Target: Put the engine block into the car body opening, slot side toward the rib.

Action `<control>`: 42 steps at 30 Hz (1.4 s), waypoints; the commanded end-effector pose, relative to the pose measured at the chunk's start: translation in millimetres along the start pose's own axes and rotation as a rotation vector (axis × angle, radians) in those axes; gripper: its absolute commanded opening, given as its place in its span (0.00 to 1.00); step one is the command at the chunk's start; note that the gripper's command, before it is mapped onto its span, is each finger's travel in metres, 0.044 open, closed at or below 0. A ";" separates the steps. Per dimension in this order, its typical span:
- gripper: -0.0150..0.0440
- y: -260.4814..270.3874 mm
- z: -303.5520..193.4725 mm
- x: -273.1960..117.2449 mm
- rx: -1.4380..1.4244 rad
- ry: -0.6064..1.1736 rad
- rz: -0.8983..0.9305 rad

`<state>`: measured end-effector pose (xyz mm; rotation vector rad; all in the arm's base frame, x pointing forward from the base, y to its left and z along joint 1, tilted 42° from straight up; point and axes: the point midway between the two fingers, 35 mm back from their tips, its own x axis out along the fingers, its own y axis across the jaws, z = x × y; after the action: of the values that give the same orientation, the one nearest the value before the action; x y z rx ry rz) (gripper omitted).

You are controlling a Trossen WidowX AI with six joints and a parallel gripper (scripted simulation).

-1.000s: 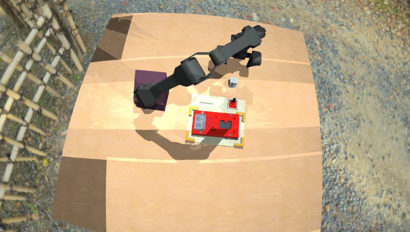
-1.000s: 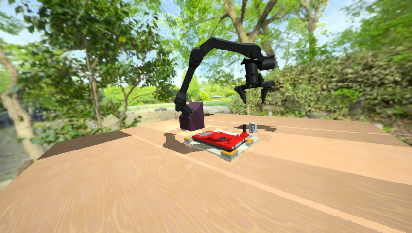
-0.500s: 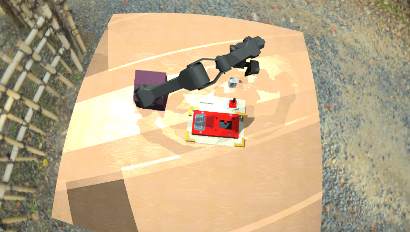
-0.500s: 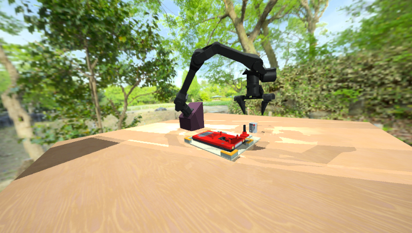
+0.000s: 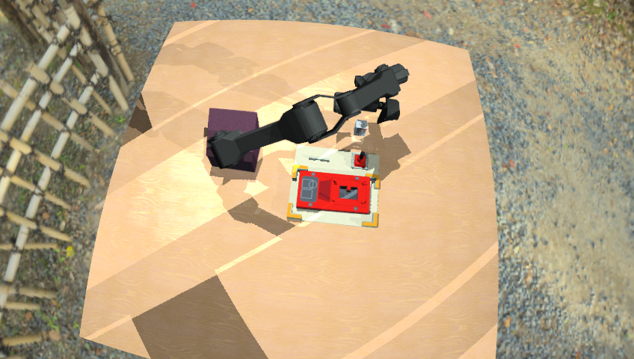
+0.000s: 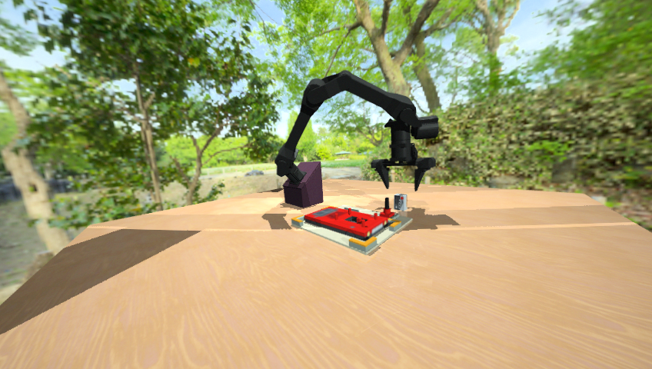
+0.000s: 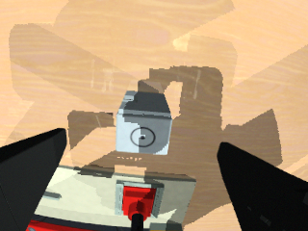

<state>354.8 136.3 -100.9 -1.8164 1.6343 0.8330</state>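
Wrist view: engine block [image 5: 360, 128] [image 6: 400, 201] [image 7: 143, 134] mid-frame, beyond and between the gripper's [image 5: 379, 95] [image 6: 402, 188] [image 7: 142, 141] wide-open, empty fingertips.

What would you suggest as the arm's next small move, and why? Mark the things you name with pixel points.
Probably lower the open fingers [image 6: 402, 188] to straddle the engine block [image 5: 360, 128] [image 6: 400, 201] [image 7: 143, 135]: it stands on the table beside the tray [image 5: 333, 220] [image 6: 324, 234] [image 7: 185, 185], below them, and appears between them from the wrist.
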 end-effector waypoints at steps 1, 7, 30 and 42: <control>1.00 0.9 -1.0 9.5 -0.006 0.005 0.004; 1.00 0.5 -1.0 19.2 -0.006 0.005 0.004; 1.00 1.1 -2.4 53.5 -0.007 0.009 0.004; 0.47 1.1 -2.4 53.5 -0.007 0.009 0.004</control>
<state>357.5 100.2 -139.3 -1.8186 1.6428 0.8321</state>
